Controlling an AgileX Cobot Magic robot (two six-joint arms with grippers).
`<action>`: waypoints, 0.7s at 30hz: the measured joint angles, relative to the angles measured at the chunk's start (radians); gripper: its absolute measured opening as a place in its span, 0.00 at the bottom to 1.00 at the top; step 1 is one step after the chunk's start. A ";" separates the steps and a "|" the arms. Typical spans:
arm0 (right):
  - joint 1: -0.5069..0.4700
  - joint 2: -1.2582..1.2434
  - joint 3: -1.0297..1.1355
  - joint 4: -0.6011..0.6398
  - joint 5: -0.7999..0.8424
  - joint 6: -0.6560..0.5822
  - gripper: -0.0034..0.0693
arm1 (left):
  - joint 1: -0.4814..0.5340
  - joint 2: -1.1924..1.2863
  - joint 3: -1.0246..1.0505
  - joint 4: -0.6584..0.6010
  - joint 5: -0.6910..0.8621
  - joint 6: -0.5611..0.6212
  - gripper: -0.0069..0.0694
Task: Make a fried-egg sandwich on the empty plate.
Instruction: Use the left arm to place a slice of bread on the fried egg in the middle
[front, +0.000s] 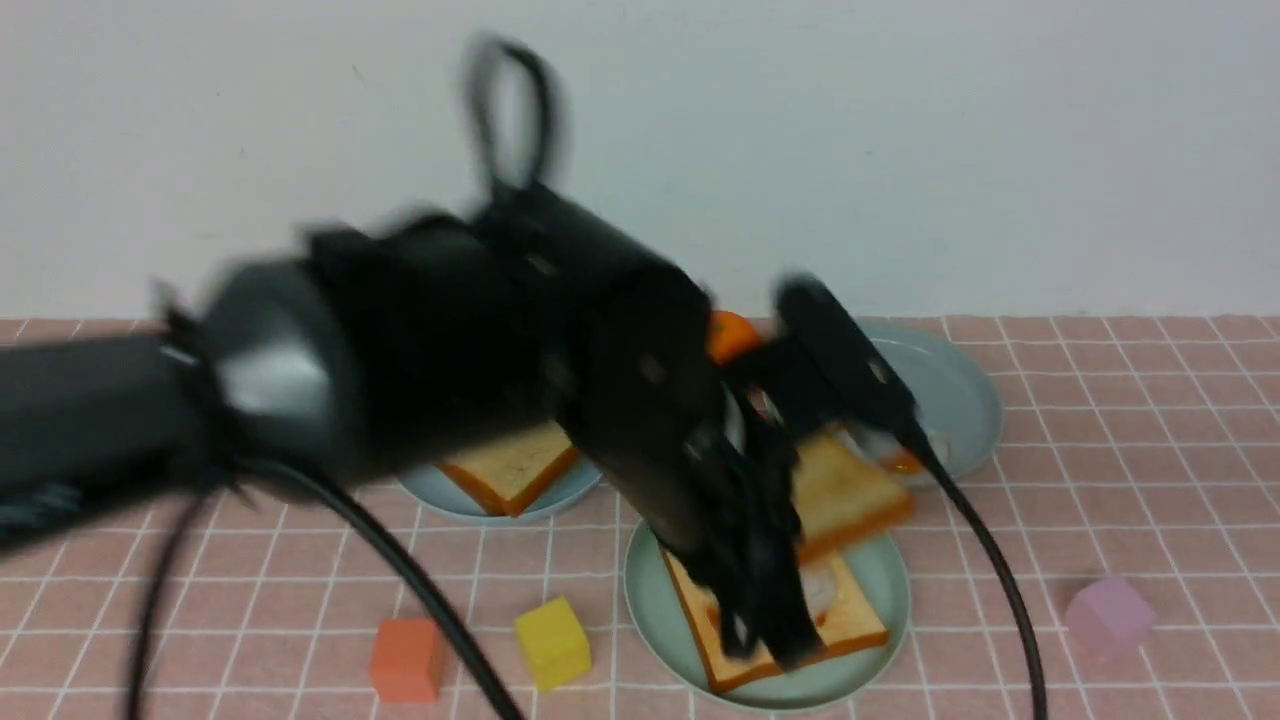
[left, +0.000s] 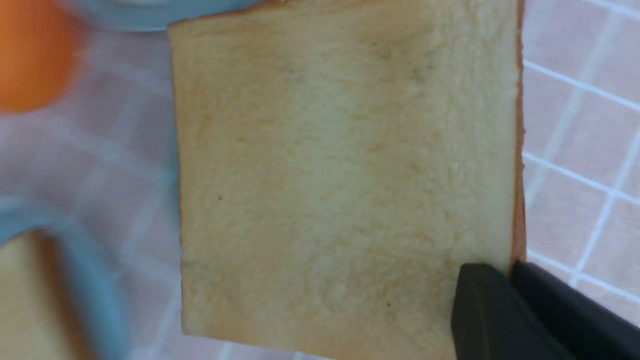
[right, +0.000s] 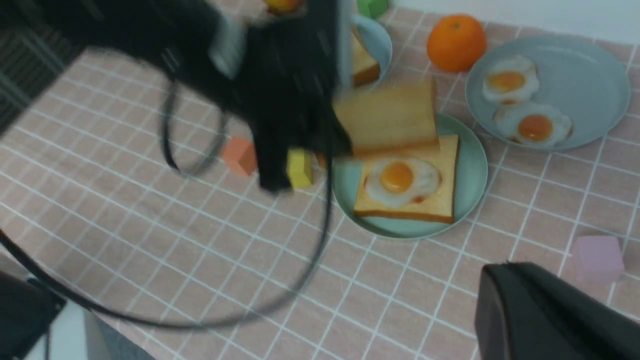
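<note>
A mint-green plate (front: 648, 592) (right: 470, 170) holds a toast slice (front: 852, 622) (right: 440, 201) with a fried egg (front: 822, 590) (right: 397, 177) on top. My left gripper (front: 790, 510) (left: 512, 267) is shut on the edge of a second toast slice (front: 855, 490) (left: 345, 165) (right: 387, 117). It holds that slice in the air over the far part of the plate, overlapping the lower slice. The left arm is blurred. My right gripper (right: 500, 267) is shut and empty, off to the near right of the plate; it does not show in the front view.
A small plate (front: 430, 492) with another toast (front: 510, 470) lies at the left, and a plate (right: 590, 85) with two eggs (right: 532, 127) at the right. An orange (right: 456, 42) sits behind. Red (front: 405, 660), yellow (front: 550, 642) and pink (front: 1105, 615) cubes lie in front. A cable (front: 1000, 580) hangs.
</note>
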 joint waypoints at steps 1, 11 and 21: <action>0.000 -0.008 0.000 0.000 0.000 0.002 0.06 | -0.007 0.017 0.001 0.000 -0.016 0.003 0.16; 0.000 -0.026 0.000 0.004 0.000 0.018 0.05 | -0.010 0.112 0.001 0.050 -0.077 0.009 0.16; 0.000 -0.026 0.000 0.007 0.000 0.020 0.05 | -0.009 0.129 0.001 0.101 -0.051 0.026 0.15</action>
